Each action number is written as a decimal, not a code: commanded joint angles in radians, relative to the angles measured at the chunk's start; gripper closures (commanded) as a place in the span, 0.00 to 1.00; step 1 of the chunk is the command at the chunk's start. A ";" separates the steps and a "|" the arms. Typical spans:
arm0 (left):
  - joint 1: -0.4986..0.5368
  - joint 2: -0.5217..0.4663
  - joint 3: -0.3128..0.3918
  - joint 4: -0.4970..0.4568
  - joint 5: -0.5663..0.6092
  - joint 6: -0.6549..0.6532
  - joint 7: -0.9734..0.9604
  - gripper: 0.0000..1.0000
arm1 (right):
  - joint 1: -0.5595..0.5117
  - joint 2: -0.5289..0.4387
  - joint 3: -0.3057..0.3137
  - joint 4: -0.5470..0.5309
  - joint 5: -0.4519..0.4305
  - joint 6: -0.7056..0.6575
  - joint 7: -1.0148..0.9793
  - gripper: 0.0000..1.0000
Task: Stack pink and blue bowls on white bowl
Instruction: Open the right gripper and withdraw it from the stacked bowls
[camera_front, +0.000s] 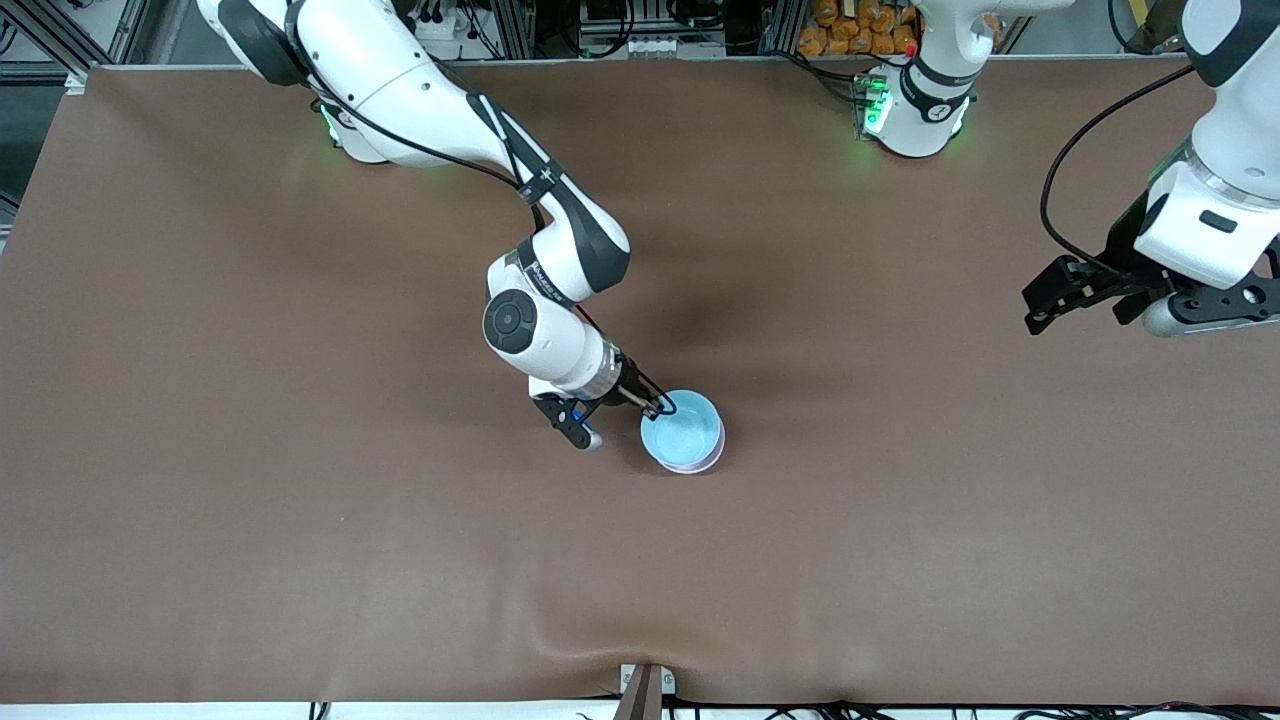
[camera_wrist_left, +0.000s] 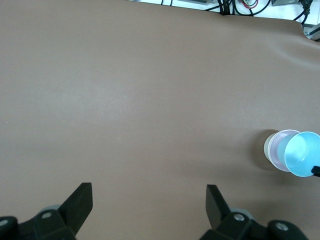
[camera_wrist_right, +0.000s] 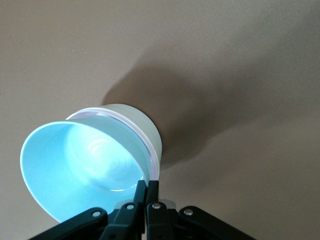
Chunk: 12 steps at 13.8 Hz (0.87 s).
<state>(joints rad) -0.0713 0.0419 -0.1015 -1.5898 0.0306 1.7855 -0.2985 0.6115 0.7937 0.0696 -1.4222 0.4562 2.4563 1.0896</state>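
Observation:
The light blue bowl (camera_front: 682, 430) sits tilted in the pale pink bowl (camera_front: 697, 467), whose rim shows under it, near the middle of the table. My right gripper (camera_front: 662, 405) is shut on the blue bowl's rim. In the right wrist view my right gripper (camera_wrist_right: 147, 186) pinches the rim of the blue bowl (camera_wrist_right: 80, 165). A thin pink rim (camera_wrist_right: 155, 159) and the whitish wall of the white bowl (camera_wrist_right: 140, 122) show below it. My left gripper (camera_front: 1040, 305) is open and empty, waiting above the left arm's end of the table. In its wrist view my left gripper (camera_wrist_left: 149, 192) is over bare table, with the blue bowl (camera_wrist_left: 301, 155) in view.
The brown table cover (camera_front: 300, 500) has a raised fold at the edge nearest the front camera (camera_front: 645, 655). The arm bases stand along the edge farthest from that camera.

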 joint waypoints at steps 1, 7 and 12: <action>0.001 0.006 0.002 0.008 -0.018 0.014 0.001 0.00 | 0.036 0.010 -0.033 0.039 -0.104 0.000 0.018 0.00; 0.007 0.013 0.002 0.007 -0.018 0.020 0.001 0.00 | -0.056 -0.080 -0.036 0.048 -0.145 -0.080 -0.008 0.00; 0.004 0.015 0.002 0.007 -0.018 0.023 -0.001 0.00 | -0.241 -0.290 -0.057 -0.071 -0.165 -0.339 -0.429 0.00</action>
<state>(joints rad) -0.0684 0.0558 -0.1006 -1.5901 0.0305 1.8034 -0.2985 0.4418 0.6275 0.0064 -1.3682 0.3109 2.1571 0.7935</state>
